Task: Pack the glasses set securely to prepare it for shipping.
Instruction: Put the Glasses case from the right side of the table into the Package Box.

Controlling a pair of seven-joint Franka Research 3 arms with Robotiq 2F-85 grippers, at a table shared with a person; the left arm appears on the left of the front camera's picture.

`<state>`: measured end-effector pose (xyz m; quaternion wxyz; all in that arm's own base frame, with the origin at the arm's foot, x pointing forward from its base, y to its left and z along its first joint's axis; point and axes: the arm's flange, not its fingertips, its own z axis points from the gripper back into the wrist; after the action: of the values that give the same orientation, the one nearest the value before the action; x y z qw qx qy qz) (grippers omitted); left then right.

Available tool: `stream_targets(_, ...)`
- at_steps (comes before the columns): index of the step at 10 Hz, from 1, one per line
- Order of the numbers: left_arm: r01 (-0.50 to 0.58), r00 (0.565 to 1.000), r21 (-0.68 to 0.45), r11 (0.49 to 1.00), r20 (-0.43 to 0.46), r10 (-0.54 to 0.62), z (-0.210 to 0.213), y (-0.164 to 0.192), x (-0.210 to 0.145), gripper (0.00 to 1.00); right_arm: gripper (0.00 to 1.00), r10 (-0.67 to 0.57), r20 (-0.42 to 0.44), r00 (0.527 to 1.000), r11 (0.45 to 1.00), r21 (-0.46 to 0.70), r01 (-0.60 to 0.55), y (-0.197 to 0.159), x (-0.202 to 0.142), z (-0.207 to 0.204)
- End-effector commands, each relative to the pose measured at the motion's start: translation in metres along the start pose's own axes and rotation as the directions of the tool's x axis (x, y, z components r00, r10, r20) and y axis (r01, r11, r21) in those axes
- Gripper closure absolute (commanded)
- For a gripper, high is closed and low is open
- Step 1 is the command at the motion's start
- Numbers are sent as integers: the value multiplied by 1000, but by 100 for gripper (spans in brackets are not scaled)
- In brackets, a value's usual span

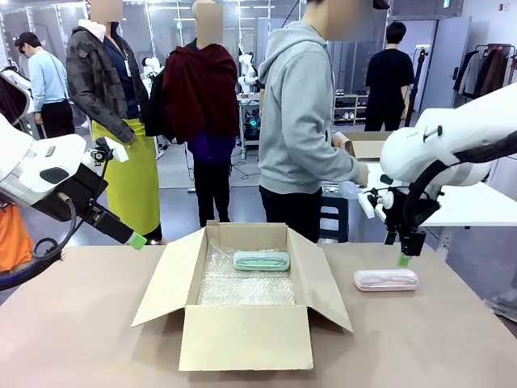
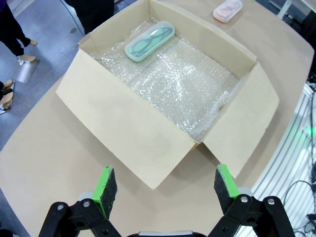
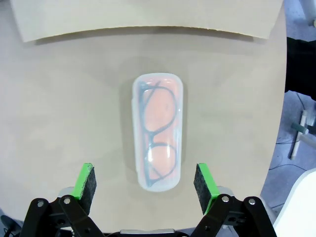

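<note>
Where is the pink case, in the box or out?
Out: pink case lies on the table beside the box, under the open right hand.

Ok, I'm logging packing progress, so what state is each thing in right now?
mint green case: closed, lying in the box on the bubble wrap.
pale pink case: closed, glasses inside, lying on the table outside the box.
cardboard box: flaps open, lined.
left pincer: open, empty.
right pincer: open, empty, above the pink case.
</note>
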<state>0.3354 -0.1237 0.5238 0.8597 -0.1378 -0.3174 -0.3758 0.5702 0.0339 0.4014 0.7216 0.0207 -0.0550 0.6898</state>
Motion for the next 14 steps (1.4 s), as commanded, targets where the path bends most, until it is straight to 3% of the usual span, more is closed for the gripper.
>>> stream_targets(1,1,1000,-11,1000,7,-1,1,1,-1,0,0,-6,-5,1000,999,-50,6,-1,1,-21)
stream_targets(6,1,1000,-11,1000,7,-1,1,1,-1,0,0,-11,15,1000,1000,-27,11,-13,-6,-64)
stream_targets(11,1,1000,-11,1000,7,-1,1,1,-1,0,0,6,-26,1000,1000,17,-6,-12,-3,-93)
stream_targets(13,1,1000,-11,1000,7,-1,1,1,-1,0,7,6,-39,999,1000,30,-5,-13,-4,-97)
stream_targets(14,1,1000,-11,1000,7,-1,1,1,-1,0,19,6,-43,999,1000,29,-5,-13,-5,-97)
